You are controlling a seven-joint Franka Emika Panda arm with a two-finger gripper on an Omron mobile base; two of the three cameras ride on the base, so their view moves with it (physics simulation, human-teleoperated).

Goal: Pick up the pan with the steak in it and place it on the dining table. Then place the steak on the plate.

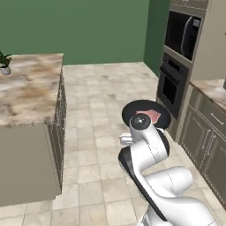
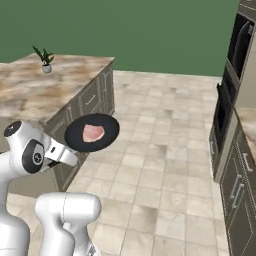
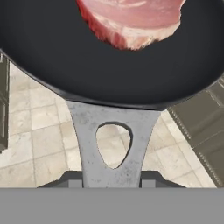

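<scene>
The black pan [image 3: 65,65] hangs level in the air over the tiled floor, with the pinkish-red steak [image 3: 131,22] lying in it. My gripper [image 3: 112,180] is shut on the pan's grey handle [image 3: 87,131], which has an oval hole. From the base, the pan [image 1: 131,110] [image 2: 75,137] and steak [image 1: 151,115] [image 2: 93,132] float just beyond my wrist, between the dining table [image 1: 31,88] [image 2: 55,87] on the left and the oven wall. The plate is out of view.
A small potted plant [image 1: 4,64] [image 2: 45,60] stands on the far end of the marbled top. A wall oven [image 1: 173,86] with a microwave [image 1: 183,33] above it and low cabinets [image 1: 207,137] line the right side. Open tiled floor [image 2: 165,130] lies between.
</scene>
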